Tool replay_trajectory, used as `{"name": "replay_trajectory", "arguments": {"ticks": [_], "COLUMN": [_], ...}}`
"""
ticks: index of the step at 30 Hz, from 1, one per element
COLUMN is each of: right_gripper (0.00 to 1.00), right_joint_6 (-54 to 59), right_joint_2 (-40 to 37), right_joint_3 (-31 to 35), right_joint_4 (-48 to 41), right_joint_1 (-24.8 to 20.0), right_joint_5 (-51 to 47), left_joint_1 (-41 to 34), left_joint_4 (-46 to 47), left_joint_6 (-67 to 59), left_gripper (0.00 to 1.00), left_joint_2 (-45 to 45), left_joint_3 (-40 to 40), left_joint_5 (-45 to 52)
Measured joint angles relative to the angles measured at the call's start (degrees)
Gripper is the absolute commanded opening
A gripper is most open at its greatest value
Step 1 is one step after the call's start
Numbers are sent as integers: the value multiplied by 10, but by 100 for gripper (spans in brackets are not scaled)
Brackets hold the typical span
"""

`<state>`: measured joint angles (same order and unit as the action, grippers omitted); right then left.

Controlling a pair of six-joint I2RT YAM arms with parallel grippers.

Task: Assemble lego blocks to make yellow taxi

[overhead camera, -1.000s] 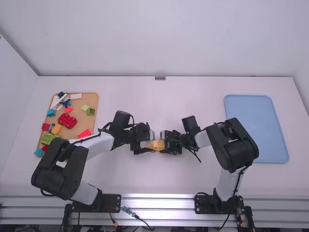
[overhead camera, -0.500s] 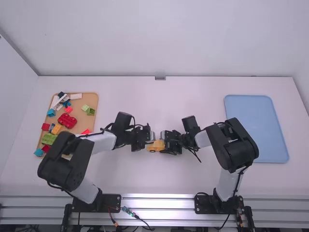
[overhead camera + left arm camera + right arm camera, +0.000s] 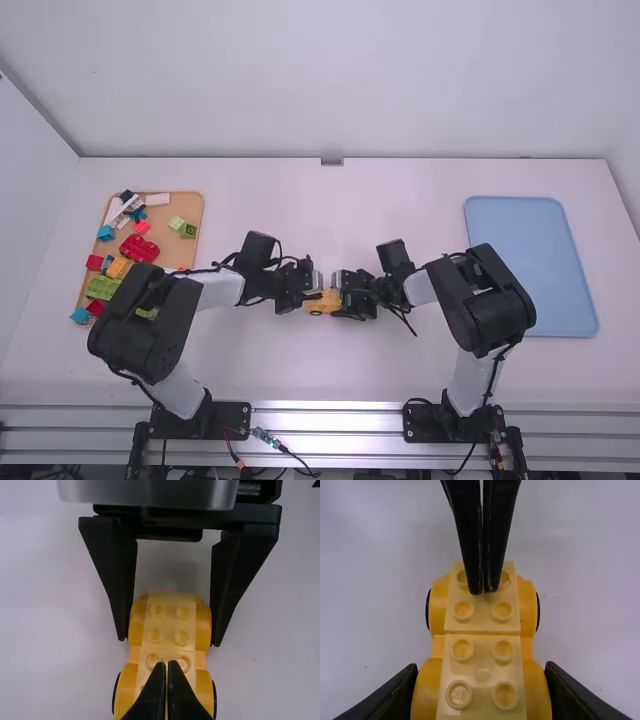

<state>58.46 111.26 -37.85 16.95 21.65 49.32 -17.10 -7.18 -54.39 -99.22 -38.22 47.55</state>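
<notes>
1. Grips the yellow car [image 3: 319, 303] with the right gripper [image 3: 339, 301], one finger against each side, near the middle of the worktop [image 3: 400, 205].
2. Points the left gripper [image 3: 316, 291] at the car's left end, narrow, fingers together, tips over the studs; cannot tell whether touching.
3. Carries pale studded blocks [image 3: 483, 667] along the car's top.
4. Holds loose coloured blocks [image 3: 139, 248] in the tan tray [image 3: 187, 206], at left.
5. Has the blue tray [image 3: 530, 270] at right.

Two claws: left claw [image 3: 311, 293], right claw [image 3: 339, 295]. One car [image 3: 321, 306] between. Two trays: tan tray [image 3: 179, 254] beyond left, blue tray [image 3: 532, 260] beyond right.
</notes>
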Motion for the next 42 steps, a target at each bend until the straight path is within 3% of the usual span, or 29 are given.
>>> {"name": "replay_trajectory", "arguments": {"ticks": [20, 26, 31, 34, 36, 38, 41, 42], "right_gripper": [20, 19, 21, 27, 34, 37, 41, 43], "right_joint_6": [-15, -16, -19, -20, -20, -19, -21, -23], "right_joint_2": [0, 0, 0, 0, 0, 0, 0, 0], "right_joint_3": [1, 1, 1, 1, 1, 1, 1, 1], "right_joint_4": [12, 14, 15, 16, 16, 16, 16, 17], "right_joint_1": [-9, 6, 4, 4, 4, 4, 4, 4], "right_joint_5": [-4, -7, -9, -10, -10, -10, -13, -15], "left_joint_1": [4, -3, -3, -3, -3, -3, -3, -3], "left_joint_4": [-15, 101, 113, 90, 72, 66, 70, 74], "left_joint_6": [22, 28, 14, 14, 33, 53, 85, 92], "left_gripper": [2, 2, 2, 2, 14, 19, 41, 52], "left_joint_2": [-58, 20, 125, 191, 226, 246, 260, 260], "left_joint_3": [-31, -35, -41, -50, -52, -53, -53, -53], "left_joint_5": [42, -36, -81, -120, -160, -194, -254, -272]}}
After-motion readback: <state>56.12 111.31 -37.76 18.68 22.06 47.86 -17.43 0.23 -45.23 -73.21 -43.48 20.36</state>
